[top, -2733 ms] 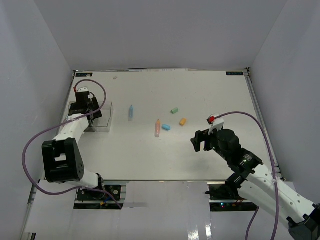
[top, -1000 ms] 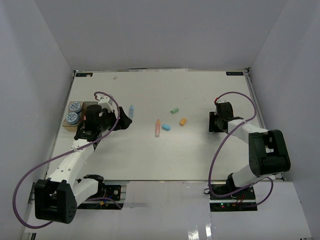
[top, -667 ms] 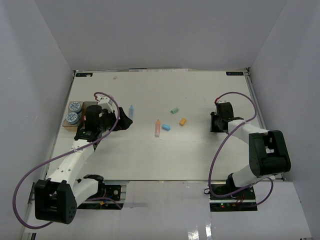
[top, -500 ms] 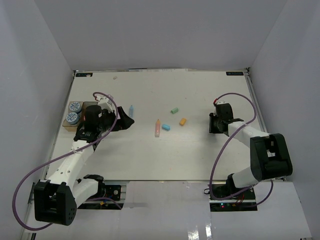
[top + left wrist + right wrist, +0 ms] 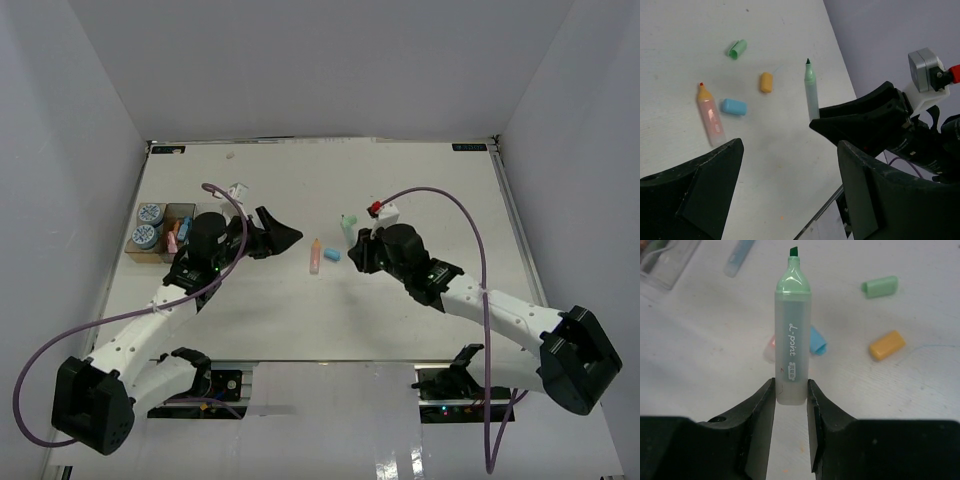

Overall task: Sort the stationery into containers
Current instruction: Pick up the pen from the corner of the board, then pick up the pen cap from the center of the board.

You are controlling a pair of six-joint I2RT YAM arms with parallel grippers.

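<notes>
right gripper (image 5: 791,390) pinching uncapped mint highlighter (image 5: 791,340) by its back end, tip pointing far | left gripper (image 5: 789,150) spread wide, holding nothing | pink highlighter (image 5: 710,116), blue cap (image 5: 734,106), orange cap (image 5: 766,82), green cap (image 5: 737,49) loose mid-table | bins (image 5: 183,206) at left edge

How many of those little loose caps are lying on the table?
3: a green cap farthest back, an orange cap nearer, and a blue cap beside the pink marker. Others may be hidden.
</notes>
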